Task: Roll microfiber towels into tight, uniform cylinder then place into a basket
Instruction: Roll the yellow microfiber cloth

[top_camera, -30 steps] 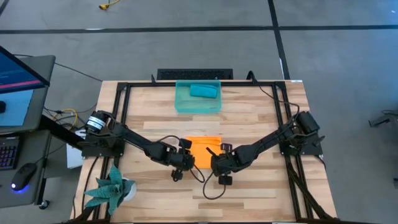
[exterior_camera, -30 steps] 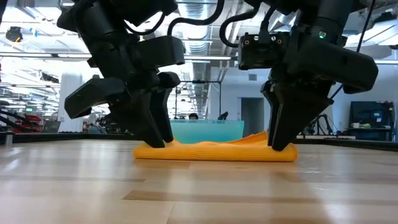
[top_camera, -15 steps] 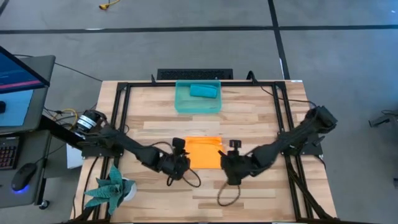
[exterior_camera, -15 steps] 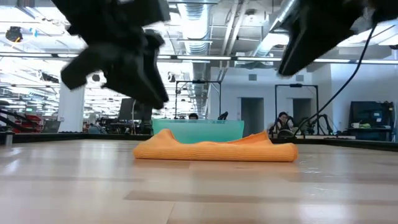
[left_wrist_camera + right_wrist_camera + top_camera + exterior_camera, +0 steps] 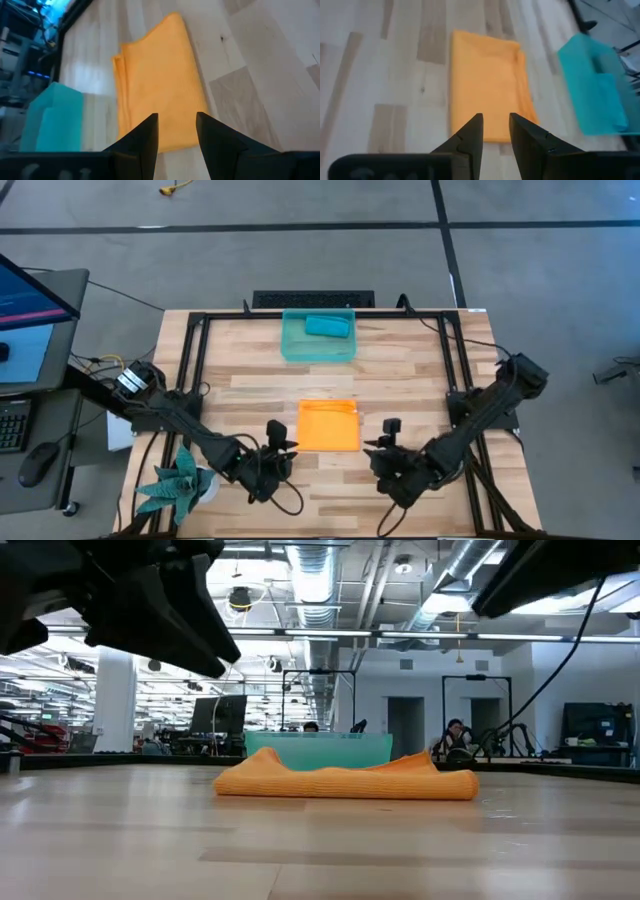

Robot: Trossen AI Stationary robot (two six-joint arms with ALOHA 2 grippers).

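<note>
Pale wooden planks make up the counter (image 5: 420, 380) we work at, ringed by a black frame (image 5: 195, 350) with a grey floor beyond. Our orange towel (image 5: 329, 426) lies folded flat in the middle of the counter, a little toward the near edge, its folds loose and lumpy in the low view. It is not yet a cylinder. The basket (image 5: 292, 348) stands at the middle of the far edge, and a teal towel (image 5: 327, 326) already lies rolled inside it.

Our left hand (image 5: 262, 473) hangs near the near edge, off the orange towel's left near corner, its fingers (image 5: 146, 137) a small gap apart and holding nothing. Our right hand (image 5: 392, 471) mirrors it off the right near corner, fingers (image 5: 470, 134) likewise slightly apart and empty. Neither touches the cloth.

We judge one towel done and the orange one at the rolling step. Next we would bring both hands down to the towel's near edge, one at each corner, pinch it evenly and turn it over toward the basket. Keeping both sides level matters, or the roll will come out cone-shaped and slack
</note>
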